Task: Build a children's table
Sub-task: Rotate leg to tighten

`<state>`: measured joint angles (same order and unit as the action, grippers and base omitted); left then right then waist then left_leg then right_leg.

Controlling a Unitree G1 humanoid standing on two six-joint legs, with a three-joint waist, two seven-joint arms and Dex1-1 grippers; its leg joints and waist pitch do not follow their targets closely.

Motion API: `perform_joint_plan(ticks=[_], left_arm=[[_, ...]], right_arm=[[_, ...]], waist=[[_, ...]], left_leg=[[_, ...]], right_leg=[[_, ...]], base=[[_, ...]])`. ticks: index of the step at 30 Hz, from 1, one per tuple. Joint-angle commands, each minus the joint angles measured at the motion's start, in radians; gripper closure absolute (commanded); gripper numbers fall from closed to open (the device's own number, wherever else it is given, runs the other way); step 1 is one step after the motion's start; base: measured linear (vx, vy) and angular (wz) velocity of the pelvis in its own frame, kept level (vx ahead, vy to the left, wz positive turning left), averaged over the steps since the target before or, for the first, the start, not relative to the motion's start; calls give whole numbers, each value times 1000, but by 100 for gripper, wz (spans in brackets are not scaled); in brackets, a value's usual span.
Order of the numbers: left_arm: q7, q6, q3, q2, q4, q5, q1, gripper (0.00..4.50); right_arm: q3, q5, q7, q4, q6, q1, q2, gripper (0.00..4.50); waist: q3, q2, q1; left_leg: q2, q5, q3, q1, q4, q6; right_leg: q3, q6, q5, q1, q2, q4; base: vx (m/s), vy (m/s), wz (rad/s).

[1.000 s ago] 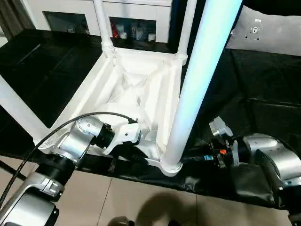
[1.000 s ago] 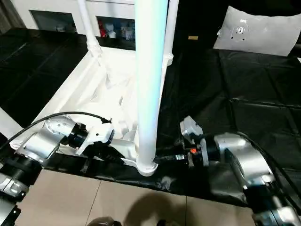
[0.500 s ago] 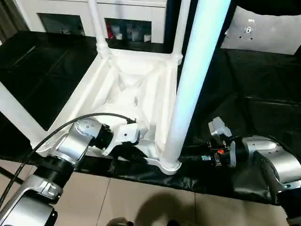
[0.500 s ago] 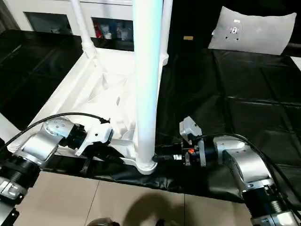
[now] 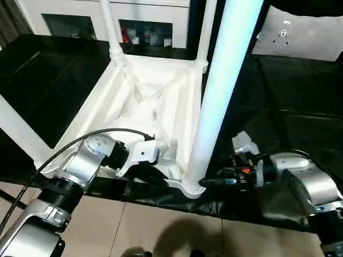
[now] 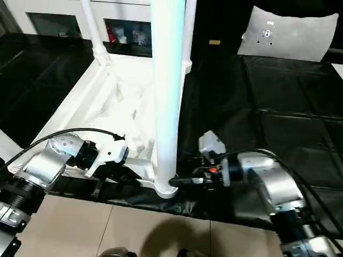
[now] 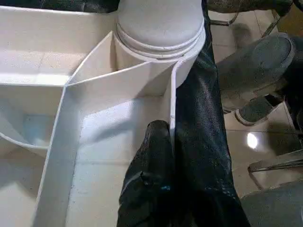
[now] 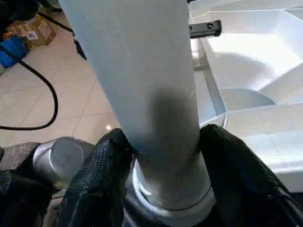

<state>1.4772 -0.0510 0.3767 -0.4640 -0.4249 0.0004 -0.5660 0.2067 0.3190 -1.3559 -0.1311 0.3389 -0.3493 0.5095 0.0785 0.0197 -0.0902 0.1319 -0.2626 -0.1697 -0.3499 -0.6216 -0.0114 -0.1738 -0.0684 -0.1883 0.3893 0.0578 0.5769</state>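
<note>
Children's table point(image 5: 161, 101) lies upside down on the black-covered tabletop point(image 5: 300, 107), near-right leg point(image 5: 217, 101) upright in its corner socket, right tool point(image 8: 161, 161) closed on it near its base, left tool point(image 7: 158, 156) pinched on the near rim; likely gripping the table to move it, next shift or turn it.

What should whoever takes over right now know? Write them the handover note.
Left claw: shut on the rim wall of the upturned tabletop, by the near corner.
Right claw: closed on the near leg, near its base.
Done: table lies upside down on the black cover; the other three legs also stand at their corners.
Left: turn the table upright.
</note>
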Motion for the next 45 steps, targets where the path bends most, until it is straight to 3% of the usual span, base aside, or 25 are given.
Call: perform_joint_plan(ticks=[1,6,11,17,22,24,27,29,30,32,34,36,37,38,40,41,42,44,45], left_arm=[[4,6,30,16,22,-1,-4,450],[4,7,29,12,19,0,-4,450],[4,7,28,12,18,0,-5,450],[3,3,27,10,19,-1,-5,450],[-27,-33,11,26,30,-15,5,450],[-73,-62,-3,45,38,-16,8,450],[-157,-114,-23,78,45,-7,8,450],[-201,-144,-30,96,53,1,10,450],[-231,-163,-38,114,56,1,12,450],[-258,-175,-44,130,59,2,14,450],[-286,-179,-45,145,57,10,13,450],[-313,-186,-51,160,54,15,10,450],[-328,-193,-53,167,54,17,8,450],[-356,-204,-58,180,51,22,1,450],[-398,-226,-66,202,47,32,-12,450],[-411,-236,-68,210,48,37,-15,450],[-461,-256,-76,233,42,50,-27,450],[-503,-272,-81,251,39,62,-36,450],[-532,-282,-86,263,35,70,-42,450]], right_arm=[[19,10,-8,-2,-7,-16,-12,231],[21,18,-23,-10,3,-20,-18,248],[26,23,-32,-16,9,-27,-21,253],[31,28,-42,-17,19,-30,-26,254],[30,44,-32,18,47,3,-28,254],[18,52,18,45,75,32,-49,254],[1,37,139,83,79,87,-104,254],[-2,28,193,104,82,120,-131,254],[2,17,222,116,80,142,-145,254],[3,1,261,124,74,161,-163,254],[0,-13,318,131,78,175,-192,254],[-8,-28,380,136,84,184,-225,254],[-13,-36,420,143,94,190,-245,254],[-11,-57,474,148,100,192,-275,254],[-5,-89,573,154,111,194,-326,255],[-4,-99,610,156,114,193,-344,255],[-14,-129,723,134,128,171,-410,256],[-27,-151,815,114,142,151,-465,256],[-40,-165,875,96,147,134,-501,256]], waist=[[-46,-5,6],[-42,-9,8],[-42,-7,8],[-39,-7,8],[-34,-8,9],[-27,-2,8],[-22,-7,9],[-8,-9,17],[-1,-10,22],[10,-12,34],[12,-11,43],[12,-12,52],[11,-12,58],[16,-11,64],[16,-10,69],[17,-10,71],[19,-17,76],[20,-11,85],[16,-11,91]], left_leg=[[142,18,58,0,83,124],[140,-11,57,0,87,110],[142,-3,58,0,87,110],[144,-20,59,2,90,98],[147,-20,60,2,92,96],[147,-24,60,2,93,94],[145,-60,60,3,98,79],[140,-122,62,5,107,52],[133,-168,63,12,108,41],[121,-210,62,20,110,29],[113,-213,58,34,114,31],[112,-194,59,32,121,38],[118,-192,65,24,126,44],[124,-209,69,23,130,42],[124,-222,70,26,131,24],[124,-222,72,21,131,20],[126,-219,72,18,133,25],[128,-214,74,21,135,14],[132,-201,78,12,136,11]], right_leg=[[112,-106,-193,-59,160,-70],[113,-93,-249,-59,160,-79],[114,-105,-223,-58,161,-74],[114,-100,-256,-57,160,-79],[117,-114,-235,-56,162,-76],[119,-118,-237,-52,163,-77],[120,-108,-296,-53,166,-88],[119,-77,-419,-51,167,-108],[115,-50,-525,-49,167,-123],[105,1,-646,-47,163,-146],[95,40,-678,-47,158,-166],[90,54,-653,-55,156,-170],[91,52,-611,-59,156,-164],[92,46,-608,-54,158,-163],[94,36,-620,-51,163,-165],[95,32,-616,-53,165,-163],[99,27,-603,-53,167,-162],[102,-1,-576,-47,167,-157],[104,-14,-541,-55,170,-147]], base=[[0,0,0],[0,0,0],[0,0,0],[0,0,0],[0,0,0],[0,0,0],[0,0,0],[0,0,0],[0,0,0],[0,0,0],[0,0,0],[0,0,0],[0,0,0],[0,0,0],[0,0,0],[0,0,0],[0,0,0],[0,0,0],[0,0,0]])
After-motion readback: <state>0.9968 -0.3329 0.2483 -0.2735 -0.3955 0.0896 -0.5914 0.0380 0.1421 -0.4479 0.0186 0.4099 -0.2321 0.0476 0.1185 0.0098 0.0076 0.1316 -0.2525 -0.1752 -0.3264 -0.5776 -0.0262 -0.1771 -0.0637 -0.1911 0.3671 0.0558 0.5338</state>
